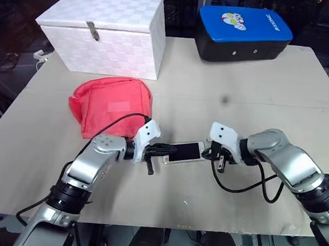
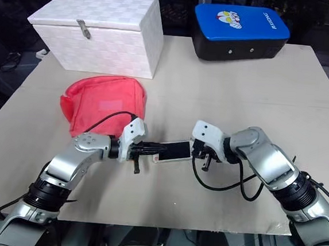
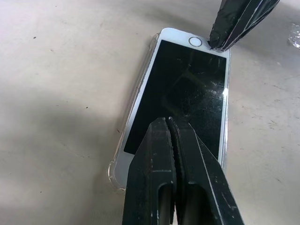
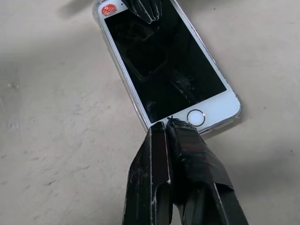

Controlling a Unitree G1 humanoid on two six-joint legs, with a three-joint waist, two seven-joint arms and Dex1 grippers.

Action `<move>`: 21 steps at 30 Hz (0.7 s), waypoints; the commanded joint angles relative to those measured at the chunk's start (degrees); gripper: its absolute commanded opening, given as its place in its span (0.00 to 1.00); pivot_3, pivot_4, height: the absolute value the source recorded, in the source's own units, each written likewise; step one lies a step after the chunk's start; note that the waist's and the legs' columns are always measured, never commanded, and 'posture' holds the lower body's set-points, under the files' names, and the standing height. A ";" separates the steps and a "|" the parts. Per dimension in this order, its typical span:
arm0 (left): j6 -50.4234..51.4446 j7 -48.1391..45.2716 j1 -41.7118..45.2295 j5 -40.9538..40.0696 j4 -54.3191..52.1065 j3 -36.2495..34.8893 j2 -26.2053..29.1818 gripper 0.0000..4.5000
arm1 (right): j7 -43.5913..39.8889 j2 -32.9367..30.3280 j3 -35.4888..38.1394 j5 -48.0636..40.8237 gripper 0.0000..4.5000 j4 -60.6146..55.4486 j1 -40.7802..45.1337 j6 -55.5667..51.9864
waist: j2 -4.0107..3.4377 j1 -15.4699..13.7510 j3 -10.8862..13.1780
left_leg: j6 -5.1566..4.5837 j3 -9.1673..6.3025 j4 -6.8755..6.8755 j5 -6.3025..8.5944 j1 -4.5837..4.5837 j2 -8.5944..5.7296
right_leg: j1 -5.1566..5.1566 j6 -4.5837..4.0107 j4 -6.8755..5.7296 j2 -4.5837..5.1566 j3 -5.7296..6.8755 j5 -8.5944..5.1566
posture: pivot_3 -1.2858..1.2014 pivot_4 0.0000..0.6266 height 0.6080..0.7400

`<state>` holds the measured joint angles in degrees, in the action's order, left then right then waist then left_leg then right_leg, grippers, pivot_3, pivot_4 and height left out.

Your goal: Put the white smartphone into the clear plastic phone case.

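We judge the task nearly done: the white smartphone [image 3: 180, 101] lies in the clear plastic phone case [image 3: 114, 171] on the table [image 1: 271, 86], between our claws. The left gripper [image 3: 176, 136] and right gripper [image 4: 169, 125], both pinched empty, press its ends; only final seating remains.

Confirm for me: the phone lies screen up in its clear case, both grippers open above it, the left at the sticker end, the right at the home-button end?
Not quite: both grippers are shut. The left wrist view shows the left gripper closed over the phone in its clear case; the right wrist view shows the right gripper closed.
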<state>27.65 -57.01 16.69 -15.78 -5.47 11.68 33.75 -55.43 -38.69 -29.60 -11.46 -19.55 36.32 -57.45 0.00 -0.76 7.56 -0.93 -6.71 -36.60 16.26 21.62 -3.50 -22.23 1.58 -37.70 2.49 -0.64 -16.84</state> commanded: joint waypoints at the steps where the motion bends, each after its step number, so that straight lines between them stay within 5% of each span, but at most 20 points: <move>1: 1.69 0.71 -2.85 2.47 2.84 3.31 0.09 0.01 | -4.44 -2.96 -8.86 3.16 0.00 8.97 -0.92 0.78 | 0.11 -0.04 -0.08 | 0.00 0.00 -0.01 0.00 -0.03 0.00 | 0.03 0.00 0.00 0.00 0.00 0.00 | 0.52 0.24 1.00; 9: 2.77 1.75 -3.71 1.96 1.49 2.89 0.14 0.01 | -11.44 -0.20 -17.02 10.61 0.00 25.86 3.19 9.74 | 0.50 -0.11 -1.20 | -0.33 -0.13 0.14 0.20 -1.10 -0.02 | 1.03 -0.01 0.14 0.06 0.14 -0.03 | 0.52 0.24 1.00; 13: 3.15 2.15 -4.11 1.82 0.97 3.06 0.01 0.01 | -12.97 2.15 -17.10 11.63 0.00 27.65 3.13 10.43 | 0.54 -0.06 -1.31 | -0.21 -0.18 0.19 0.34 -1.85 -0.02 | 1.97 -0.01 0.41 0.08 0.11 -0.32 | 0.52 0.24 1.00; 21: 3.85 2.95 -3.51 1.66 1.00 3.08 -0.29 0.01 | -12.35 4.99 -17.59 13.80 0.00 26.20 0.08 9.09 | 0.47 0.05 -2.00 | -0.36 -0.19 0.32 0.25 -1.92 -0.01 | 1.96 -0.07 0.46 0.05 0.12 -0.11 | 0.52 0.24 1.00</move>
<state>29.67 -54.51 14.10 -15.75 -6.00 12.99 33.36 -68.17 -33.74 -37.53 -1.49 0.78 43.93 -44.53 0.48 -0.71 5.56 -1.29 -6.90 -36.27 16.51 19.71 -3.51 -20.27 1.49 -37.23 2.53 -0.53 -16.97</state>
